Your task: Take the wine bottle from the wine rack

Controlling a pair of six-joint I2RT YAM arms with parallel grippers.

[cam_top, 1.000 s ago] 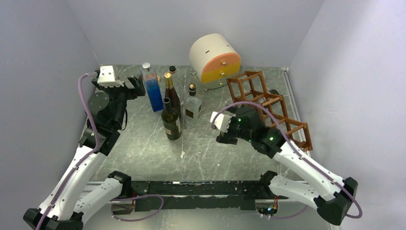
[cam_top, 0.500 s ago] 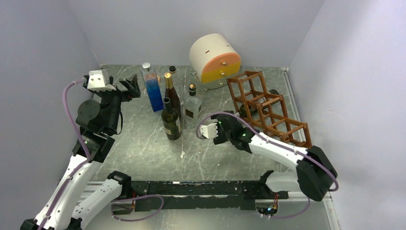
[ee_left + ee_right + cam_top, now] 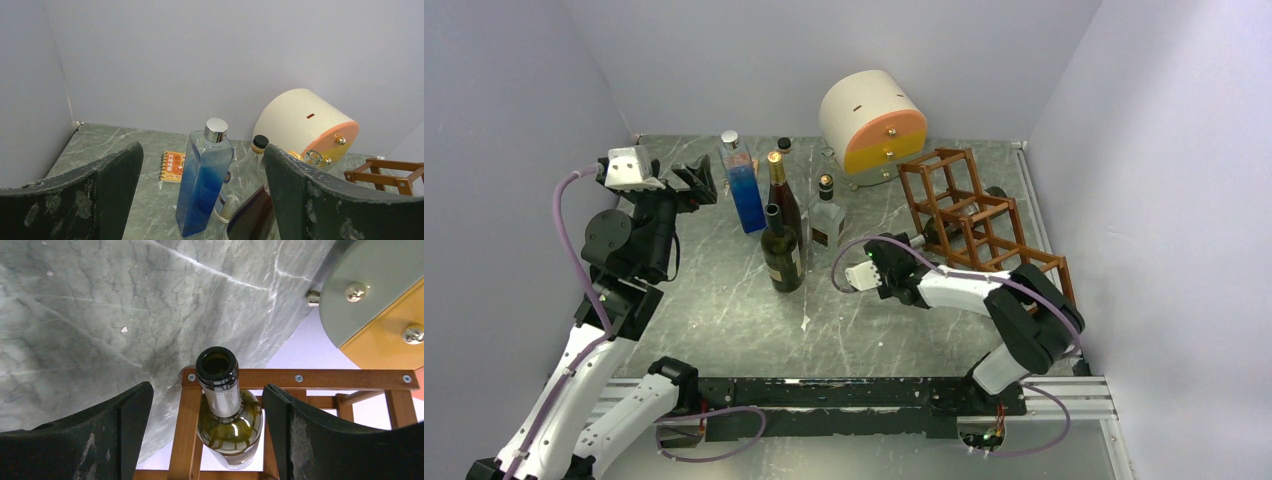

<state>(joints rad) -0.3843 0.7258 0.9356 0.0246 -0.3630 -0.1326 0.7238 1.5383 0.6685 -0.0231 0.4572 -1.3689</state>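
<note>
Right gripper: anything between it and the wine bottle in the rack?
Nothing in the way. The right wrist view shows the wine bottle lying in the wine rack, mouth facing the open right gripper.

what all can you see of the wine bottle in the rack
The wine bottle is dark olive-green glass with a pale foil band on its neck and a black-rimmed mouth, open, no cork. It lies in a cell of the reddish-brown wooden wine rack, against its bars, neck poking out. The right arm's fingers flank the neck, apart from it.
</note>
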